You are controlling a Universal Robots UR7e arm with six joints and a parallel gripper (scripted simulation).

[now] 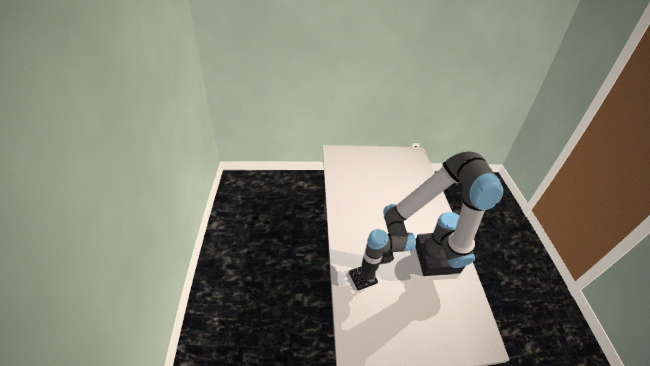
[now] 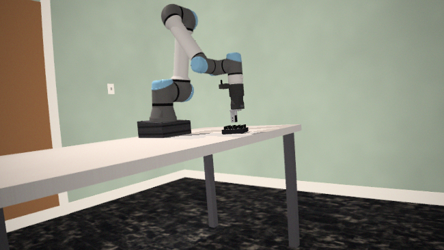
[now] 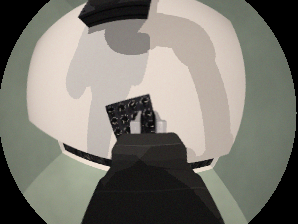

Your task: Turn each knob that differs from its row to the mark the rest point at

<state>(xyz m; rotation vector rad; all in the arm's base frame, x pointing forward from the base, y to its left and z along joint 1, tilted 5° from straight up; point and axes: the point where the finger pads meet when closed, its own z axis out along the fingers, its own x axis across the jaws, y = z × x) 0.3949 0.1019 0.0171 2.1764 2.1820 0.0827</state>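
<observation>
Gripper [image 2: 233, 119] part-spread, nothing pinched between the fingers. Pointing straight down, tips hanging just above the knob box [image 2: 235, 130], small gap visible, no contact.

Exterior view, left to right of gripper:
- far left: brown panel [image 2: 20, 85] with a white frame, then a small white wall plate [image 2: 111, 89]
- left, well apart: black base block [image 2: 147, 131] on the table [image 2: 102, 154], with the arm rising from it and folding over
- directly below: knob box, flat on the table top, near the table's far end
- right: table corner and grey leg [image 2: 290, 188]

Top view: gripper [image 1: 367, 277] over the right part of the knob box [image 1: 359, 281]. Box close to the left table edge [image 1: 331, 250], base block [image 1: 431, 270] off to the right.

Wrist view: gripper [image 3: 145, 124] at the near edge of the knob box [image 3: 127, 115], most of the box showing up and left of the tips.

Knob names, ring marks and white lines too small and blurred to read in any view.
</observation>
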